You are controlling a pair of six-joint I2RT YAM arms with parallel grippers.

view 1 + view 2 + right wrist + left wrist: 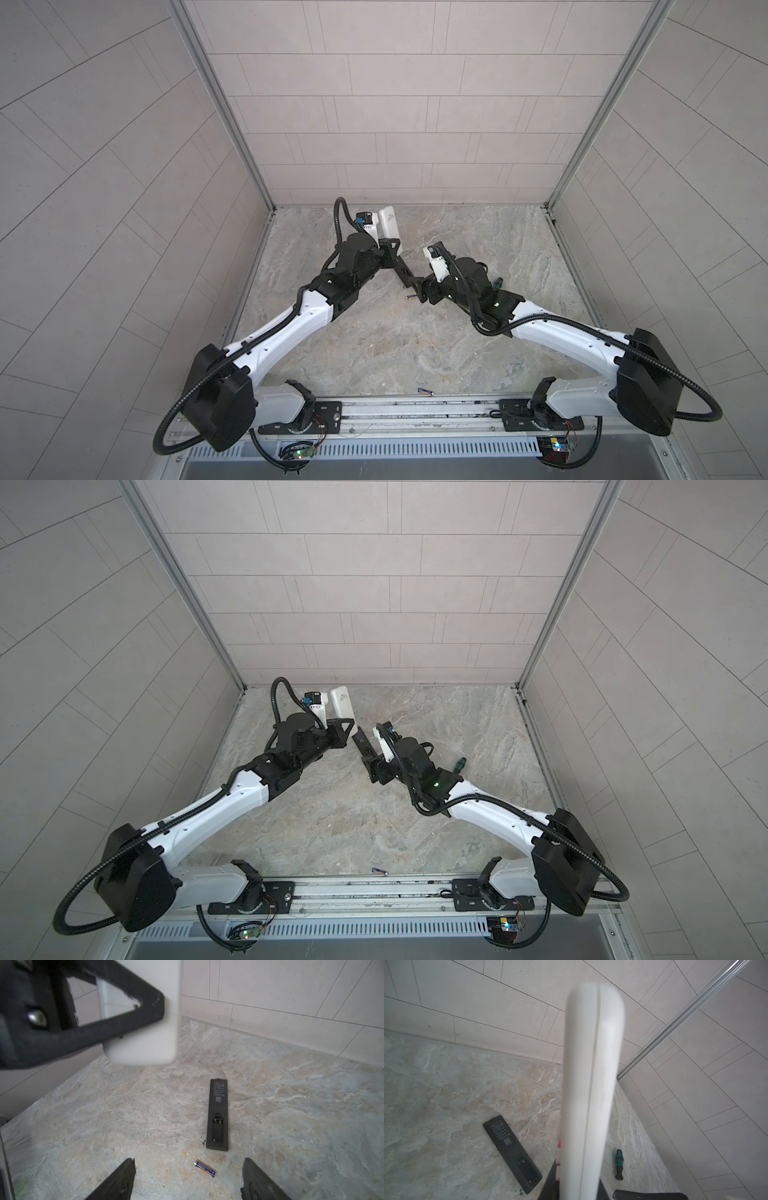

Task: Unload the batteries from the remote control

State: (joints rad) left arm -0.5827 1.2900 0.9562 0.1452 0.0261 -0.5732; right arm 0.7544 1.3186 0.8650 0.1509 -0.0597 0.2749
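My left gripper point(390, 246) point(576, 1184) is shut on the lower end of a white remote control point(388, 224) point(342, 706) point(591, 1084) and holds it upright above the table's back part. A black remote control point(218, 1113) point(512, 1153) point(360, 744) lies face down on the table, its battery bay uncovered and looking empty. One of the batteries point(204, 1168) point(409, 296), dark with an orange stripe, lies just off that remote's end. My right gripper point(188, 1159) point(419, 289) hovers low over it, open, with nothing between its fingers. Another battery point(424, 390) point(379, 870) lies near the front edge.
A green-handled screwdriver point(497, 282) point(459, 764) point(619, 1164) lies on the table to the right of my right wrist. Tiled walls with aluminium corner posts point(224, 104) close in the back and sides. The arms' rail point(415, 409) runs along the front.
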